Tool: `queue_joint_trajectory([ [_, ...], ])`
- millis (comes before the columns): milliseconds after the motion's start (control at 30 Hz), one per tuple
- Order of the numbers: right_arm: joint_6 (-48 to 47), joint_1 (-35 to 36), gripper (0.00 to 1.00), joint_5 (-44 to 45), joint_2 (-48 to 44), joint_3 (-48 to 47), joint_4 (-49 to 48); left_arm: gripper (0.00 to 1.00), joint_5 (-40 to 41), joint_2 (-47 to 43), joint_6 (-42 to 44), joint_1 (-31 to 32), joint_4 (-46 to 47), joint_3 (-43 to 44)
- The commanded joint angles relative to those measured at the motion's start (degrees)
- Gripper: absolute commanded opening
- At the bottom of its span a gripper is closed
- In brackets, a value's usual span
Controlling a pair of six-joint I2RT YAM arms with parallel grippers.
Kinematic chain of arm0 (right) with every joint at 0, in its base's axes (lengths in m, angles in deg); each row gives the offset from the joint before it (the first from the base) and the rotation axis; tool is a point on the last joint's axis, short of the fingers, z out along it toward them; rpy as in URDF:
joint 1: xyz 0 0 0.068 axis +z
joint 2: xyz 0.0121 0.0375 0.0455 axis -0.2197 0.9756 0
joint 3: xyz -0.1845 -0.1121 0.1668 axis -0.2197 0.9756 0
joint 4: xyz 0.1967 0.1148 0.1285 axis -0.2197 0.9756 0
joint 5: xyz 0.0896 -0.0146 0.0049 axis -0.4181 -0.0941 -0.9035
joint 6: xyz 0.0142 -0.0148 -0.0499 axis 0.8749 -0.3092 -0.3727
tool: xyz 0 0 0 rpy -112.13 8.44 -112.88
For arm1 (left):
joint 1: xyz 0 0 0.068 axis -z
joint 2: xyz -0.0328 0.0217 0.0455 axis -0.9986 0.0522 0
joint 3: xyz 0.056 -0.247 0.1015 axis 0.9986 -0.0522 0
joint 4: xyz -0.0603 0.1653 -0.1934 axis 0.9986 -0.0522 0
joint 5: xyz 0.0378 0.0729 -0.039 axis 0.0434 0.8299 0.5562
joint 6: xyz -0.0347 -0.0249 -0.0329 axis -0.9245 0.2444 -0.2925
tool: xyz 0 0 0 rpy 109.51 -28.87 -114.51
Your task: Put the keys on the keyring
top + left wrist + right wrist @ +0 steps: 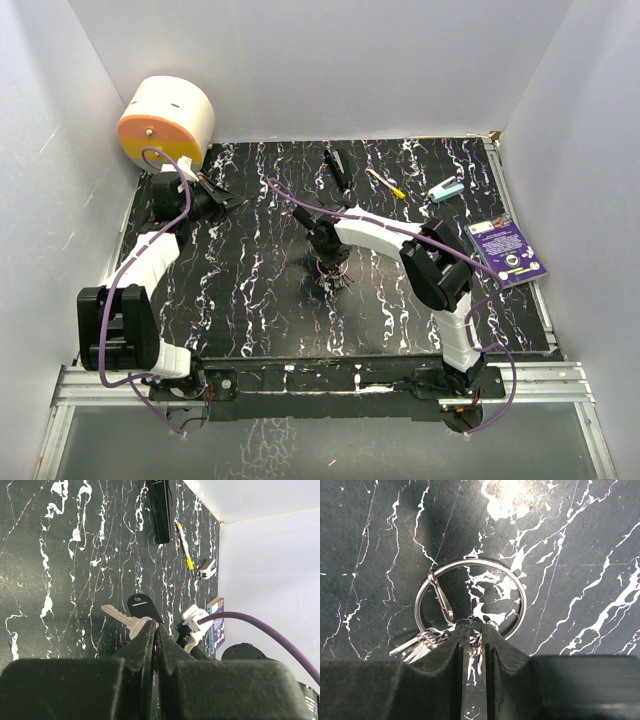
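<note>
The silvery keyring (516,583) lies flat on the black marbled table, and my right gripper (473,626) is shut on its lower rim. Several silvery keys (414,647) lie on it at the lower left, and a thin wire loop (442,597) lies inside it. In the top view the ring and its keys (331,272) sit at the table's middle under the right gripper (327,255). My left gripper (155,625) is shut on a silver key (120,617), held above the table at the far left (222,198).
A black pen-like stick (340,165), a yellow-handled thin tool (385,182) and a teal-and-white clip (447,188) lie along the far edge. A purple card (507,250) lies at the right edge. An orange-and-white drum (165,120) stands at the far left corner. White walls enclose the table.
</note>
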Motion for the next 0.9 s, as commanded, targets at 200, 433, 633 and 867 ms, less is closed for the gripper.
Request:
queue_joint_trajectory([
  [200, -0.53, 0.77, 0.23, 0.83, -5.32, -0.72, -4.51, 0.0, -1.11, -0.46, 0.6, -0.43, 1.5, 0.35],
  [433, -1.51, 1.45, 0.27, 0.01, -4.79, -0.07, -5.74, 0.0, -1.15, -0.46, 0.53, -0.48, 1.5, 0.39],
  [633, -1.62, 1.54, 0.26, -0.61, -4.49, 1.45, -8.01, 0.0, -1.05, -0.55, 0.66, -0.54, 1.5, 0.3],
  [867, -2.35, 1.54, 0.23, -0.15, -3.44, 2.62, -9.57, 0.0, -0.93, -0.64, 0.6, -0.73, 1.55, 0.31],
])
